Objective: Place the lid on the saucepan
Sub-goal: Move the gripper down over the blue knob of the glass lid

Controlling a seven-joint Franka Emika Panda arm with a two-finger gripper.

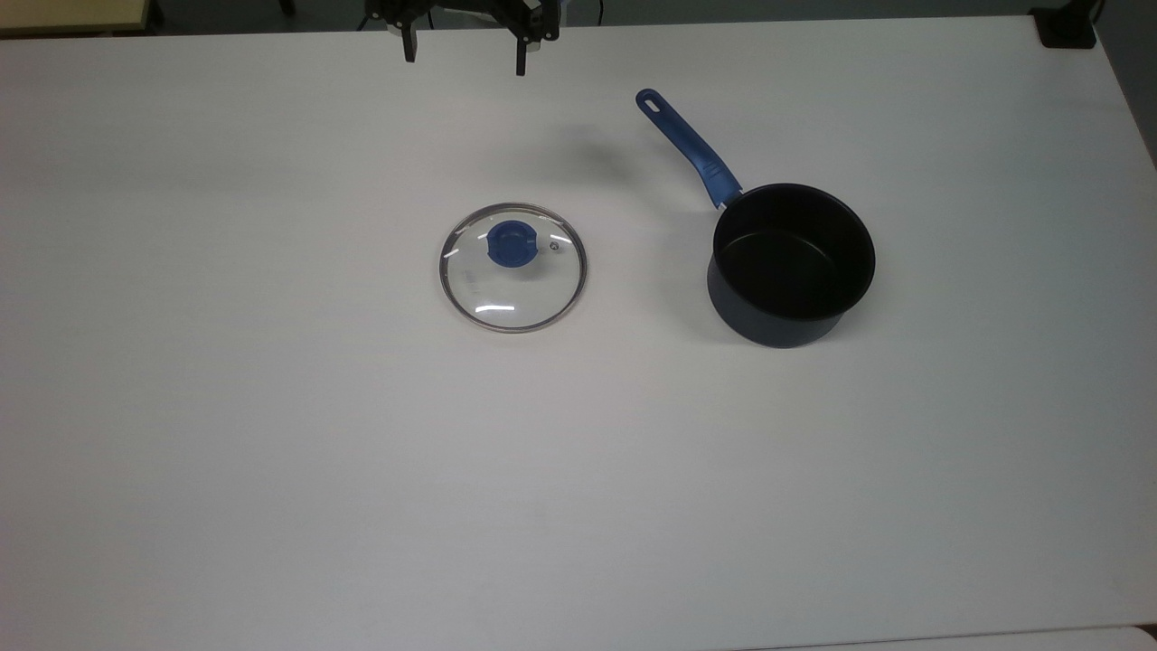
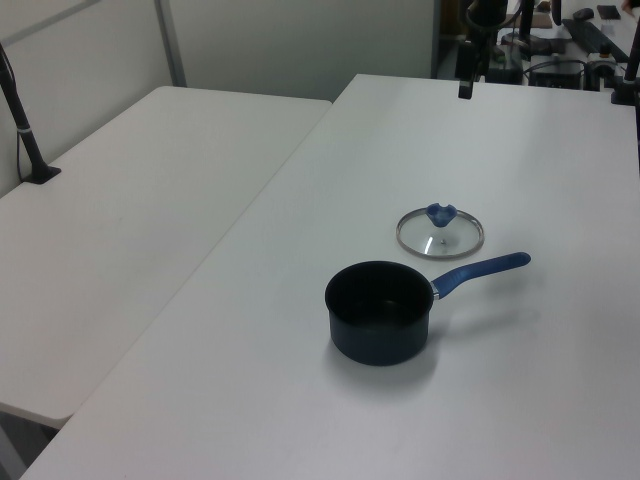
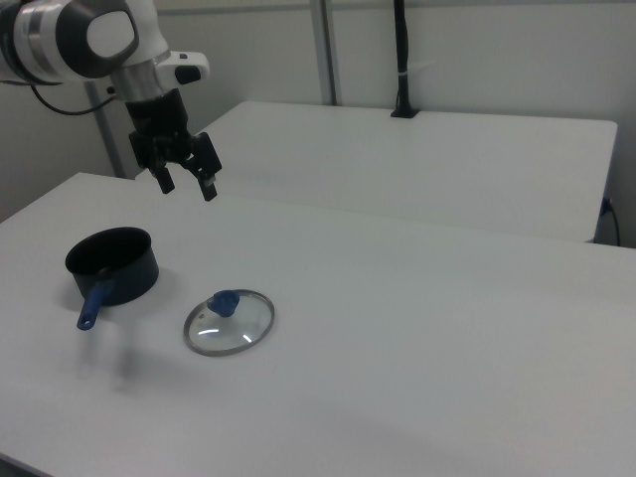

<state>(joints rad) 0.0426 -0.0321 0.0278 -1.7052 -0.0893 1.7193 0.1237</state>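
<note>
- Your end effector (image 1: 464,54) hangs high over the far edge of the counter (image 1: 271,452) with its two fingers spread wide and nothing between them; in the right view it (image 3: 185,182) points down, tilted slightly.
- It stands well apart from both task things, up and back from the lid (image 1: 512,267).
- The lid lies flat on the counter, knob up, to the top view's left of the saucepan (image 1: 791,262), near it but not touching.
- Expect the lid to be stiff, glassy and breakable, with a thin steel rim too low to pinch; the slick pane gives no purchase.
- Take it by the blue knob (image 1: 511,244), the one raised part your fingers can close around.
- The saucepan stands upright and open, its handle (image 1: 687,145) angled toward the top view's upper left.
</note>
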